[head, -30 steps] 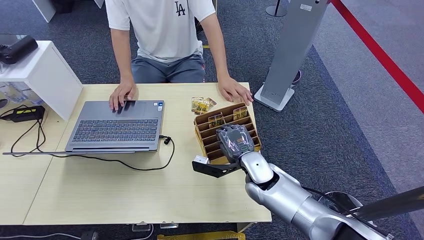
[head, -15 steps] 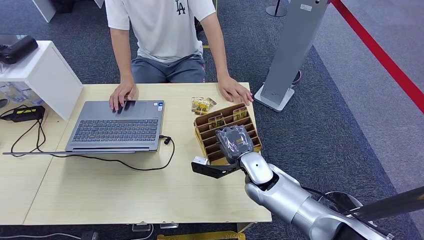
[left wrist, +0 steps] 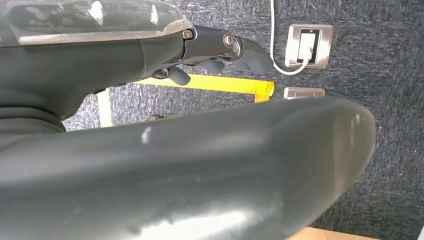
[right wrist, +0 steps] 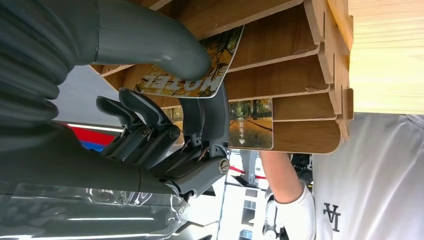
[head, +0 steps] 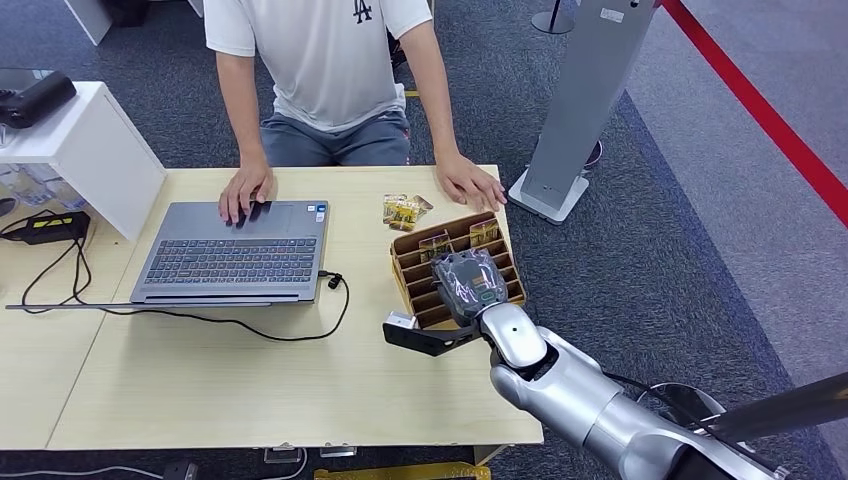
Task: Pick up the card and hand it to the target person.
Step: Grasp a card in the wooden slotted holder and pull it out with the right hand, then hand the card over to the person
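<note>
Right robot hand sits over the rack, a slotted wooden holder near the right edge of the surface. In the right wrist view the same hand has its thumb pressed on one face of a card and dark fingers on the other face: the card is pinched between them. This card stands in a slot of the rack, its printed face showing autumn trees and lettering; whether it has left the slot cannot be told. A second card stands in the neighbouring slot of the rack, touching no finger.

In the head view two cards show in the far slots of the rack, beyond the hand. A few small yellow cards lie on the surface just beyond the rack, on the person's side.

Left robot hand hangs over dark carpet; its fingers lie loosely curled and slightly apart, with nothing in them.

A person in a white shirt sits on the far side of the surface from the rack. One of the person's hands rests flat on the surface near the far right corner of the rack; the other rests on a laptop, left of the rack and well apart from it. A black cable loops from the laptop's right side back to the left, away from the rack.
</note>
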Motion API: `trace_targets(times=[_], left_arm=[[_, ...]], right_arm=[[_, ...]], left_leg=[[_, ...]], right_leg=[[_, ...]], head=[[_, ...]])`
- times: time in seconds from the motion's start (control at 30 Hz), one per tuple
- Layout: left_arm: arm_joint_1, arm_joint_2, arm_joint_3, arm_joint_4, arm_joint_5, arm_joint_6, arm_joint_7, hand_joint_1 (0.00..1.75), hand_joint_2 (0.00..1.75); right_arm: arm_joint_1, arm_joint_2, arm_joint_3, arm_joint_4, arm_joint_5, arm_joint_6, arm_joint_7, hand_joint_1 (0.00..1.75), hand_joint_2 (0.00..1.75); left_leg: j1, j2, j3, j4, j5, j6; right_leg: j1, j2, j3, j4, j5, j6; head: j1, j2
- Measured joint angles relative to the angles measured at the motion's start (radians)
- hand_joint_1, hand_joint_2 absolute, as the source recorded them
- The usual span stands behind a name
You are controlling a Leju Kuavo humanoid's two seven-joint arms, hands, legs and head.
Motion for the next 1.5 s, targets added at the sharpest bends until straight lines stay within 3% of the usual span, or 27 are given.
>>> trace_targets(times=[0.2, 0.4, 0.67, 1.0, 1.4, 1.5], left_arm=[[0.002, 0.000, 0.000, 0.000, 0.006, -0.002, -0.004, 0.00, 0.00], [0.011, 0.000, 0.000, 0.000, 0.018, -0.003, -0.011, 0.00, 0.00], [0.012, 0.000, 0.000, 0.000, 0.022, -0.001, -0.014, 0.00, 0.00], [0.005, 0.000, 0.000, 0.000, 0.012, 0.000, -0.012, 0.00, 0.00], [0.003, -0.004, 0.000, 0.000, 0.012, -0.001, -0.007, 0.00, 0.00], [0.003, -0.004, 0.000, 0.000, 0.012, -0.002, -0.007, 0.00, 0.00]], right_arm=[[-0.011, -0.022, -0.008, -0.080, 0.025, 0.010, 0.044, 1.75, 1.75], [-0.026, -0.067, -0.054, -0.290, 0.120, 0.012, 0.075, 1.75, 1.75], [0.030, -0.092, -0.105, -0.492, 0.219, -0.125, 0.044, 1.75, 1.75], [0.110, -0.092, -0.140, -0.489, 0.274, -0.371, -0.015, 1.75, 1.75], [0.154, -0.080, -0.197, -0.437, 0.307, -0.398, -0.048, 1.75, 1.75], [0.160, -0.075, -0.207, -0.424, 0.278, -0.398, -0.069, 0.44, 1.75]], left_leg=[[0.000, 0.000, 0.000, 0.000, 0.000, 0.000], [0.000, 0.000, 0.000, 0.000, 0.000, 0.000], [0.000, 0.000, 0.000, 0.000, 0.000, 0.000], [0.000, 0.000, 0.000, 0.000, 0.000, 0.000], [0.000, 0.000, 0.000, 0.000, 0.000, 0.000], [0.000, 0.000, 0.000, 0.000, 0.000, 0.000]], right_leg=[[0.000, 0.000, 0.000, 0.000, 0.000, 0.000], [0.000, 0.000, 0.000, 0.000, 0.000, 0.000], [0.000, 0.000, 0.000, 0.000, 0.000, 0.000], [0.000, 0.000, 0.000, 0.000, 0.000, 0.000], [0.000, 0.000, 0.000, 0.000, 0.000, 0.000], [0.000, 0.000, 0.000, 0.000, 0.000, 0.000]], head=[[0.000, 0.000], [0.000, 0.000], [0.000, 0.000], [0.000, 0.000], [0.000, 0.000], [0.000, 0.000]])
